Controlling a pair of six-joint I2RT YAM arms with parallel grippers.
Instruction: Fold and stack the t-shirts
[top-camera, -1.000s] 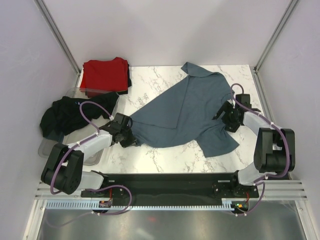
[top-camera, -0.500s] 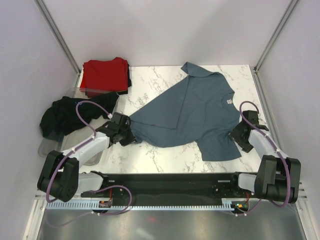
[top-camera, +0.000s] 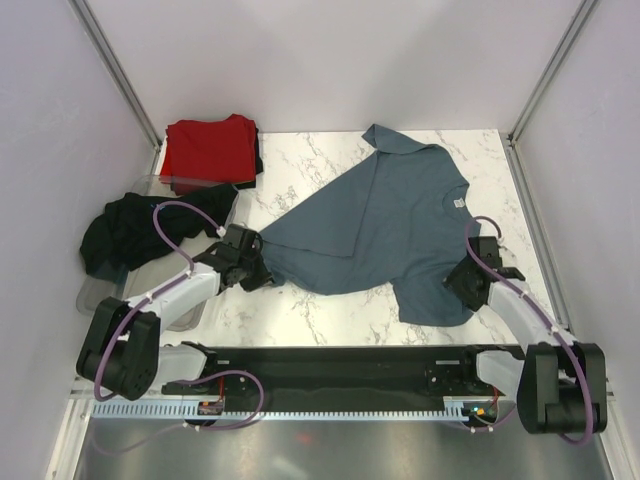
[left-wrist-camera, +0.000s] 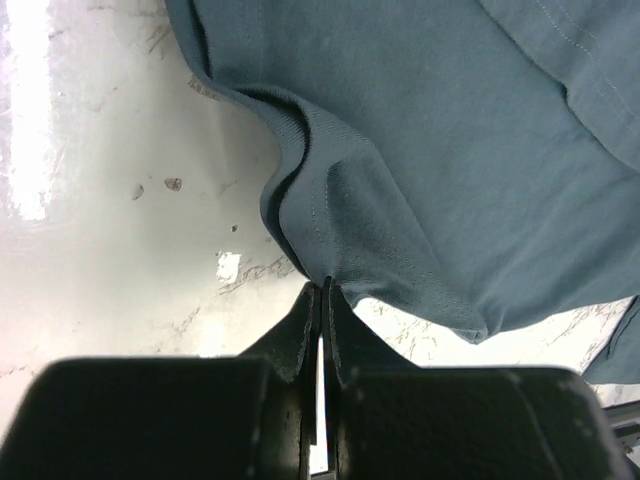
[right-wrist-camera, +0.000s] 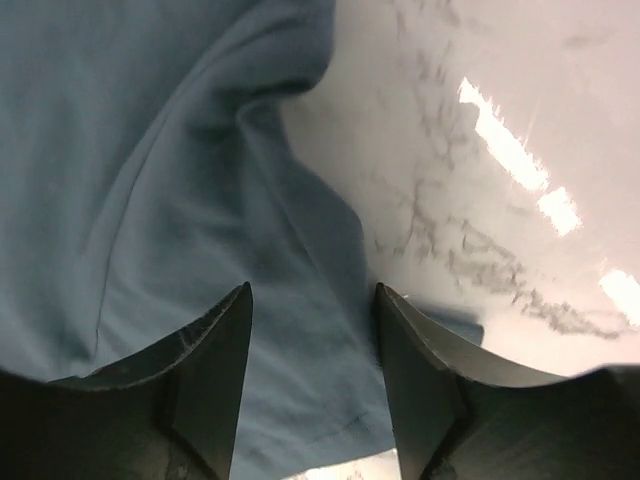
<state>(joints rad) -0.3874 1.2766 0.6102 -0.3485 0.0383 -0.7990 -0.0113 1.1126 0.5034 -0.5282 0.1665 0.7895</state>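
Observation:
A slate blue-grey t-shirt lies spread on the marble table, its hem bunched at the left. My left gripper is shut on that bunched hem; in the left wrist view the gripper's tips pinch a fold of the blue-grey t-shirt. My right gripper is open over the shirt's near right corner. In the right wrist view, the right gripper straddles the edge of the blue-grey cloth without pinching it. A red t-shirt lies folded at the back left. A black t-shirt is crumpled at the left.
A clear grey plastic tray sits along the table's left side, under the black shirt and my left arm. Bare marble shows to the right of the blue-grey shirt. Enclosure walls stand close on both sides.
The shirt's right side has been laid out flat. My right arm has swung back to the shirt's near right corner, its jaws narrowing. The left gripper has kept its hold.

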